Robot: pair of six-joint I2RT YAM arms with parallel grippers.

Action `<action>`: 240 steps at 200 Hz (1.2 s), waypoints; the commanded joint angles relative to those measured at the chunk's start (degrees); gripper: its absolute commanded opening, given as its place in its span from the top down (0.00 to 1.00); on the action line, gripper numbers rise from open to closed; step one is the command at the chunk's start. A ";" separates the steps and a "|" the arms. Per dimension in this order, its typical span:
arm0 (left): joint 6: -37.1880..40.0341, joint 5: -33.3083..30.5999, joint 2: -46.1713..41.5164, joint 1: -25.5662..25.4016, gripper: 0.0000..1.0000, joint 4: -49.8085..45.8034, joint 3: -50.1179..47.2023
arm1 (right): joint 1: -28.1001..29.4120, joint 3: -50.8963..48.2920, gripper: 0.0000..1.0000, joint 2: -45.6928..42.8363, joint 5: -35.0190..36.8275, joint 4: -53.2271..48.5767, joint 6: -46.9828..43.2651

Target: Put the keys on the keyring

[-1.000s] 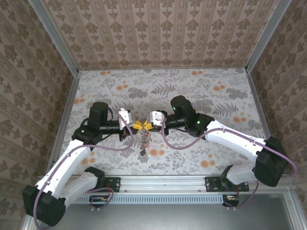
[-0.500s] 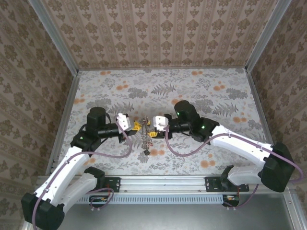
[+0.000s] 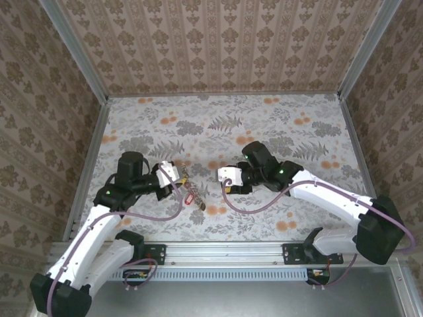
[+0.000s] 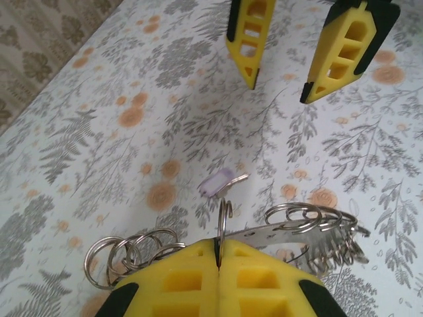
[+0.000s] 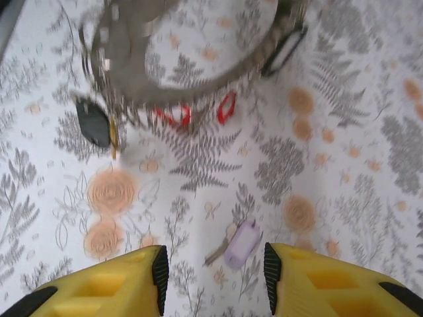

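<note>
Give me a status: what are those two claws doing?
Left gripper shut on the keyring, keys hanging from it. Right gripper open, empty. One lilac key loose on the table between them. No obstruction seen.

Overhead camera looks down; facing wrist cameras closely share the lilac key (image 4: 216,183).

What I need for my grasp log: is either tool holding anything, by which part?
The left tool pinches the keyring at its rim; the right tool is open, holding nothing.
</note>
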 commanded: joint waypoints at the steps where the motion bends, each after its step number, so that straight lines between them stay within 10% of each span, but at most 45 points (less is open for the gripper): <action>1: 0.95 1.12 -1.43 2.72 1.00 -0.75 -1.37 | -2.33 -0.21 0.54 3.59 -0.29 1.51 1.21; 24: -1.73 3.42 -1.92 4.83 1.00 2.80 -3.84 | -1.67 1.77 0.61 9.42 10.49 12.64 28.71; 50: -3.08 5.72 -2.57 6.60 1.00 6.13 -6.52 | -4.17 12.27 0.61 17.71 11.49 -5.99 62.49; 95: -6.46 8.61 -2.23 8.69 1.00 10.00 -7.87 | -1.07 20.19 0.71 28.48 8.38 -14.11 88.88; 240: -13.85 7.67 0.77 8.75 1.00 13.83 -7.78 | 3.11 35.38 0.73 44.37 18.76 -22.02 91.90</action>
